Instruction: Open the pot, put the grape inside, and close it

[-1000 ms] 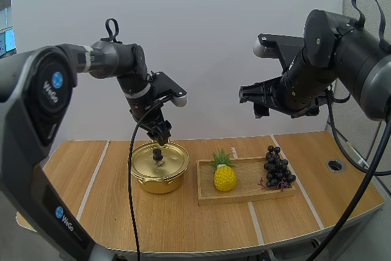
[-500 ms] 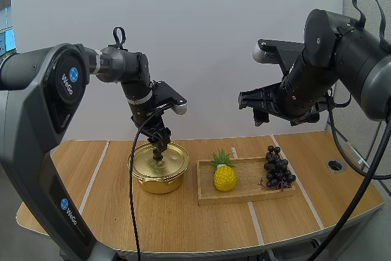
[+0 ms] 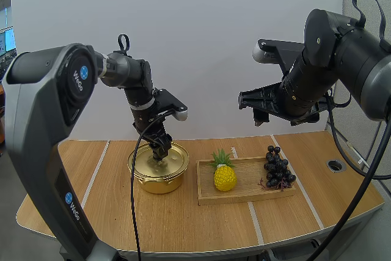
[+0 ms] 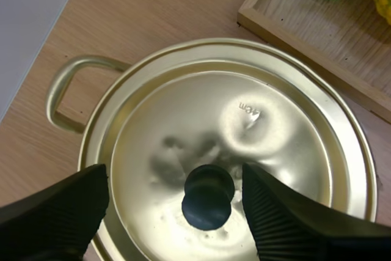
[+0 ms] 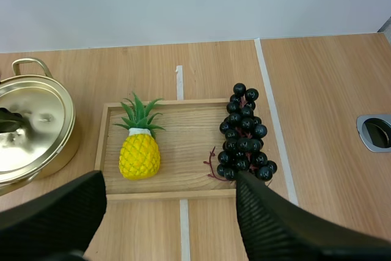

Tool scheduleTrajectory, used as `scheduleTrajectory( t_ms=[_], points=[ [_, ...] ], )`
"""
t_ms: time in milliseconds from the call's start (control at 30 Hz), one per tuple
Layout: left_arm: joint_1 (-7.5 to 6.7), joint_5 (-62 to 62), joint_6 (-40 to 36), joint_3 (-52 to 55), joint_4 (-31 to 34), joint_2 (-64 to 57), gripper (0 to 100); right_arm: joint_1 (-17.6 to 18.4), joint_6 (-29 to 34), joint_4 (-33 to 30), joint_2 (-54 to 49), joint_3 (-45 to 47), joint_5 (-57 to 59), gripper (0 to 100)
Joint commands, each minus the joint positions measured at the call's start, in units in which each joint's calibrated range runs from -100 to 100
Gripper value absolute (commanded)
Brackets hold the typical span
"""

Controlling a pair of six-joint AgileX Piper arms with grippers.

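Gold pot (image 3: 157, 180): stands on the tabletop (image 3: 183, 224) with its lid (image 4: 244, 120) seated all round the rim, so the vessel is closed.
Knob (image 4: 208, 197): black, at the centre of the pot's lid, with nothing bearing on either side.
Left fingers (image 4: 67, 209): spread apart directly above the pot and low over the lid, one on each side of the knob. A gap shows between each ribbed face and the knob, so nothing is gripped.
Right fingers (image 5: 275, 224): spread apart and empty, held high, well away from the pot, on the tray's side.
Wooden tray (image 5: 183, 145): lies just beside the pot, not touching it.
Grapes (image 5: 244, 132): dark bunch lying on the tray at the end far from the pot.
Pineapple (image 5: 140, 154): yellow, on the tray at the end near the pot; it plays no part in the task.
Done: none of the three steps, judging by the seated lid and the grapes outside the pot. The left fingers are placed for the first grasp.
Step in hand: probably closing on the knob to lift the lid.
Left to do: raise the lid off the pot, carry the grapes into the pot, and set the lid back on it.
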Motion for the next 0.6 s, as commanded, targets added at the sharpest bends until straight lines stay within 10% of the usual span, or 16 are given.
scheduleTrajectory(
  t_ms=[0, 500, 567],
  points=[
    [-0.23, -0.3, -0.4, -0.4, 0.2, 1.7, 100, -0.2, -0.4, 0.2, -0.3, 0.2, 0.6, 100],
    [-0.23, 2.4, -0.4, -0.5, 0.2, 3.4, 100, -0.2, -0.4, 0.2, -0.3, 0.2, 0.5, 100],
    [-0.23, 3.0, -0.4, -0.5, 0.2, 3.4, 81, -0.2, -0.4, 0.2, -0.3, 0.2, 0.5, 100]
  ],
)
